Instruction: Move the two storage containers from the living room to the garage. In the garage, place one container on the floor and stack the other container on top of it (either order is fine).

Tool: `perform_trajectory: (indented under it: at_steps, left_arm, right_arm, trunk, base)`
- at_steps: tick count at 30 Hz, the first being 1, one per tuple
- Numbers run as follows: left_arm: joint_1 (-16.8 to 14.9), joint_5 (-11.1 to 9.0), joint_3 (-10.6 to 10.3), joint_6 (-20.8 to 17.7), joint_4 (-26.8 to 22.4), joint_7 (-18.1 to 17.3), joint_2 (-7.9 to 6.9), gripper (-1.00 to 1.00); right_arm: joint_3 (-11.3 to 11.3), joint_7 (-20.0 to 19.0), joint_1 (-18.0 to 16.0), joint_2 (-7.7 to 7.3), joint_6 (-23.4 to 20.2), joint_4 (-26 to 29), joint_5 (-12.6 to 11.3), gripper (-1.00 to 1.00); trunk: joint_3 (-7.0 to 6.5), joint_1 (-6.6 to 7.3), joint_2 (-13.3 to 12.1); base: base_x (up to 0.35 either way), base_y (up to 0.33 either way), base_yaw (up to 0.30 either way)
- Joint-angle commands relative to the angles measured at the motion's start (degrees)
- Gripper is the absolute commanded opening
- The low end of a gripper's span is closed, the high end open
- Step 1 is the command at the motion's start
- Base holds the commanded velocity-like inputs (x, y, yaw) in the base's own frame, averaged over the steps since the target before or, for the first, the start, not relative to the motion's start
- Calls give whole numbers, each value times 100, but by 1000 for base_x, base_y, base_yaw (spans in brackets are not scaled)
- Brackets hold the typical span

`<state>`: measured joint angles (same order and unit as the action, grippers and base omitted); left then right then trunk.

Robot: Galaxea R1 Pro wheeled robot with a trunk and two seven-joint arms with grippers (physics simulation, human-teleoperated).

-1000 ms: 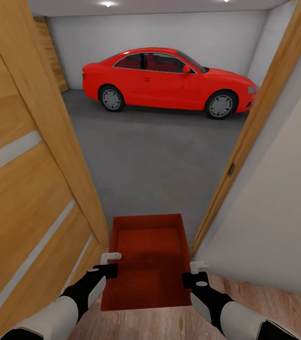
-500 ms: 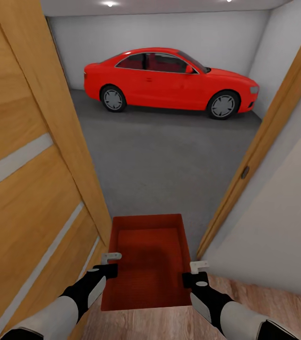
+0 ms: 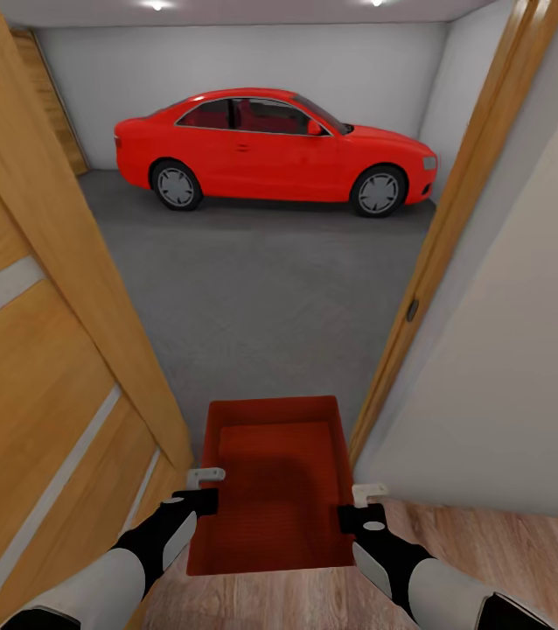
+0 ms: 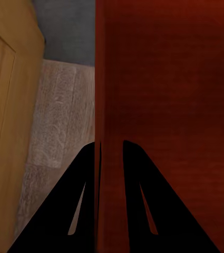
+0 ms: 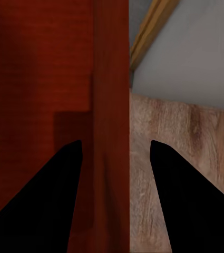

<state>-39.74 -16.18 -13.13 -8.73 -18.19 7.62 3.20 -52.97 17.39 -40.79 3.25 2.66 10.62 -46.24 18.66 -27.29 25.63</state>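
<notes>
Fingers of the left gripper (image 3: 204,490) pinch the left wall of an orange-red storage container (image 3: 270,481), one finger inside and one outside; the right gripper (image 3: 359,506) straddles the right wall the same way, though whether its fingers press the wall cannot be told. The open-top bin hangs level between both arms at a doorway, above light wood planks (image 3: 506,551). A wooden door (image 3: 43,350) stands open at left. Beyond lies the garage's dark grey floor (image 3: 261,289), with a red car (image 3: 270,149) parked against the far white wall.
</notes>
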Motion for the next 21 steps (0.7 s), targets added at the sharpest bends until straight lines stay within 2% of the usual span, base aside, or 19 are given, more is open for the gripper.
perform_trajectory:
  at_steps: [1, 9, 21]
  left_arm:
    - [2, -8, -251, -30, -35, 73, -3, -100]
    - [2, -8, -251, -32, -28, 70, -3, -100]
    - [2, -8, -251, -37, -27, 65, 4, -100]
  right_arm:
    - [10, 19, -8, 2, -81, -16, -193, -100]
    - [9, 15, -8, 1, -81, -16, -193, -100]
    - [8, 15, -8, 0, -81, -16, -193, -100]
  trunk:
    - [9, -3, 10]
    - [9, -3, 10]
    - [9, -3, 10]
  base:
    - [0, 0, -241]
    - [3, 28, -169]
    - [106, 265, -9]
